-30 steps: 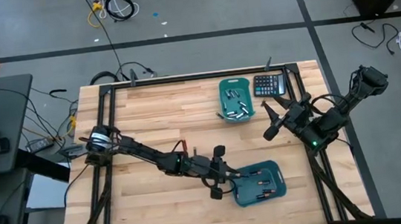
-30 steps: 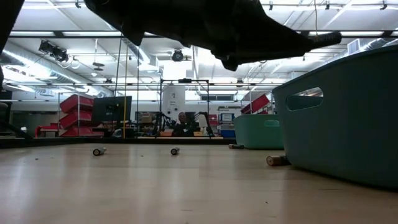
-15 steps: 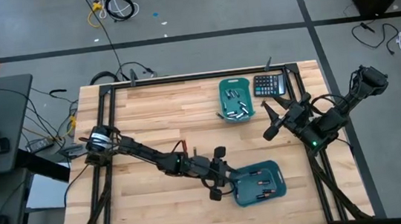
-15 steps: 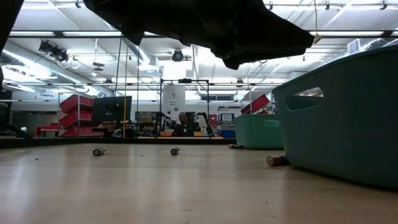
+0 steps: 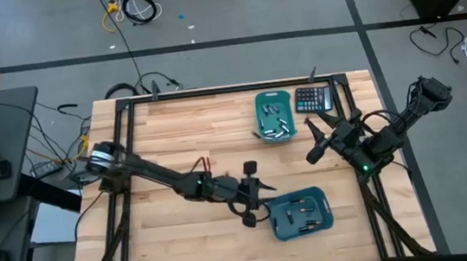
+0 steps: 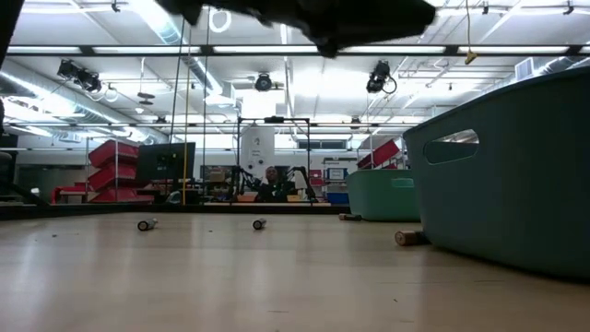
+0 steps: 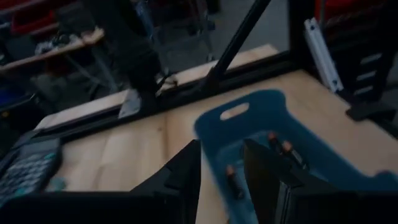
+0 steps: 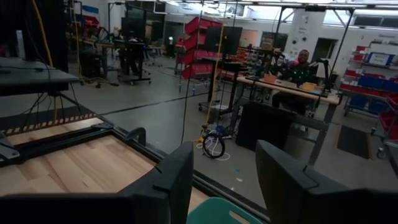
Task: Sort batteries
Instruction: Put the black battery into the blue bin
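Observation:
Two teal bins stand on the wooden table. The near bin (image 5: pixel 317 196) (image 7: pixel 214 124) holds a few batteries (image 7: pixel 231 181); the far bin (image 5: pixel 261 101) holds several silvery ones (image 5: pixel 275 127). More batteries lie loose on the tabletop (image 6: pixel 146 224) (image 6: pixel 259 223) (image 6: pixel 408 238). My left gripper (image 5: pixel 261 199) (image 7: pixel 221 155) hangs open just above the near bin's left end, with nothing between its fingers. At the table's right edge my right gripper (image 5: pixel 311 140) (image 8: pixel 224 162) is raised, open and empty.
A black calculator (image 5: pixel 313 99) lies beside the far bin at the table's far right. A black frame (image 5: pixel 119 116) runs around the table's edges. Bare wood (image 5: pixel 182 136) lies between the bins and the left edge. A person sits at a bench in the room beyond (image 6: pixel 269 177).
My left gripper has risen above the near bin's left end. In the low view its dark bulk has climbed toward the top of the picture. The bins and loose batteries stay put.

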